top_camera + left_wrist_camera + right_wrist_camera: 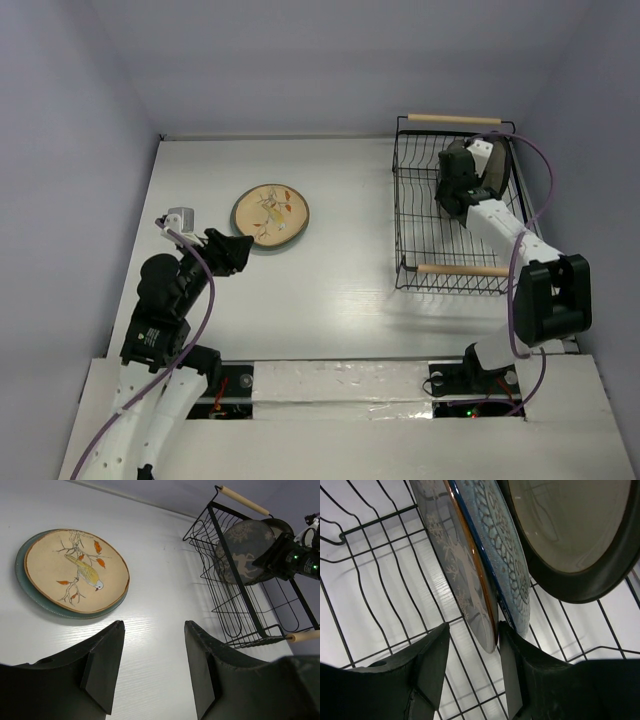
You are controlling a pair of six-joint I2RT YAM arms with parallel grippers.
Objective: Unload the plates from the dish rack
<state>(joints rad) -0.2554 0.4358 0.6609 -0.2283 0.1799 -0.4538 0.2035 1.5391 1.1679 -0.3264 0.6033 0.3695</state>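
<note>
Right wrist view: the right gripper stands open at a moderate width. The rim of the grey-brown round plate with a pale tree pattern sits in the gap between the fingers. The rim lies closer to the finger on the right of that view, and we see a clear gap at the other finger. We judge it is not clamped yet.

This plate stands on edge in the black wire dish rack with wooden rod handles, leaning and edge-on to the gripper, so the fingers face its two sides across its thickness. Closing should pinch it.

Just behind it, nearly touching, stands a round plate with a blue rim and dark ornament. Behind that is a dark-rimmed cream plate. The far finger has little room between the first two plates and could nip both.

Top view: the right arm reaches into the rack, which is well apart from the left arm. The left gripper hangs open and empty over the white table. It is near a tan round plate painted with a bird that lies flat on a teal plate.

The rack work falls to the right arm.
</note>
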